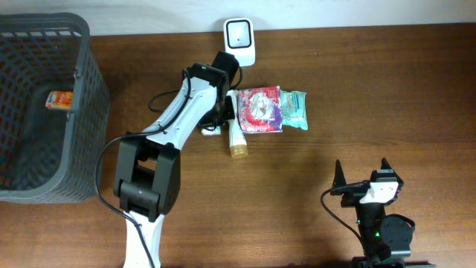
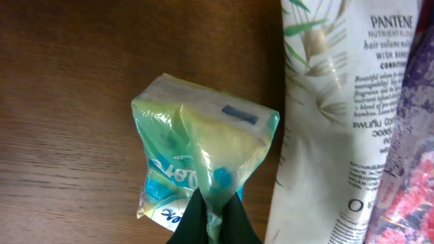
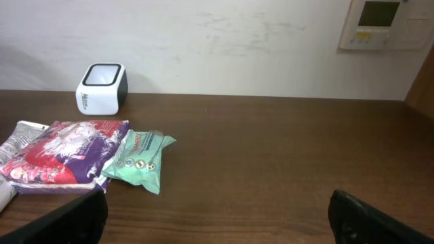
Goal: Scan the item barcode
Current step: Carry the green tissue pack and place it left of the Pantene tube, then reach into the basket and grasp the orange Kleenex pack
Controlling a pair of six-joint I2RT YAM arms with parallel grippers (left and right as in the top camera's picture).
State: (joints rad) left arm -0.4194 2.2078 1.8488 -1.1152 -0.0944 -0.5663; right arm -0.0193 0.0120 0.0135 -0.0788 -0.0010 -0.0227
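Releasing was judged to be the step in hand. The left end effector was clenched on the pinched end of a small green and yellow packet. The packet was found low over the tabletop, just beside a Pantene tube; whether it was lifted could not be told. Its long side was laid nearly along the tube, and its far end was pointed away from the fingers. No barcode was seen on the side that showed. Next, the packet would need to be let go on the tabletop. The right end effector was spread wide and empty, well apart.
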